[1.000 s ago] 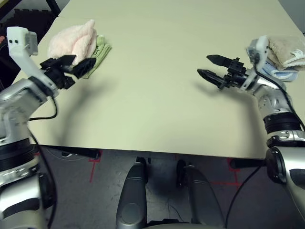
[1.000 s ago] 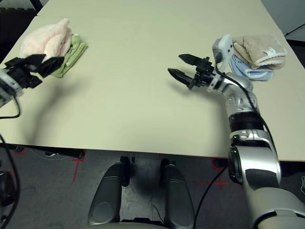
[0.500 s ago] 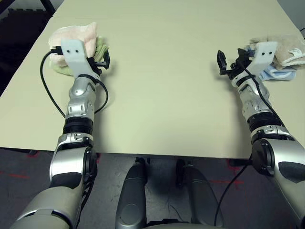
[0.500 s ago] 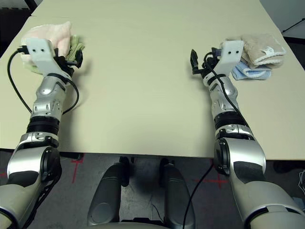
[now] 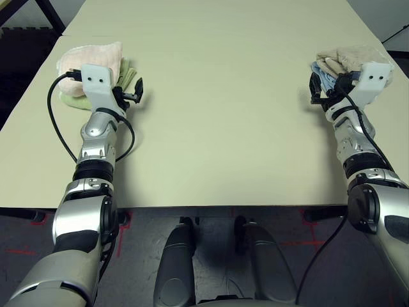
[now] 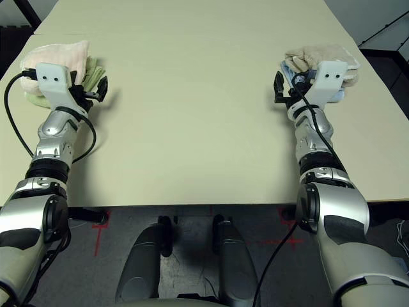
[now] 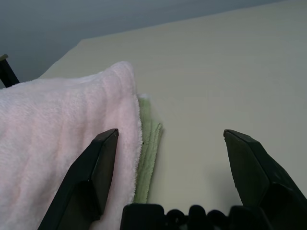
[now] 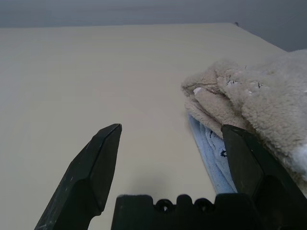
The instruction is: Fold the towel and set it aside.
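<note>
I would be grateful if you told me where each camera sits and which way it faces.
Left and right eye views: on the head, facing forward and down at the table; both arms and claws show, and both share the same scene.
Left wrist view: on the left wrist, looking along the open left claw past the pink towel and green towel.
Right wrist view: on the right wrist, looking along the open right claw past the beige towel and blue towel.

Both arms, left (image 5: 96, 153) and right (image 5: 358, 147), are extending forward from the robot, roughly parallel and well apart. The left gripper (image 7: 171, 132) is pointing forward with its two fingers spread; the right gripper (image 8: 172, 127) is likewise holding its fingers wide open.
</note>
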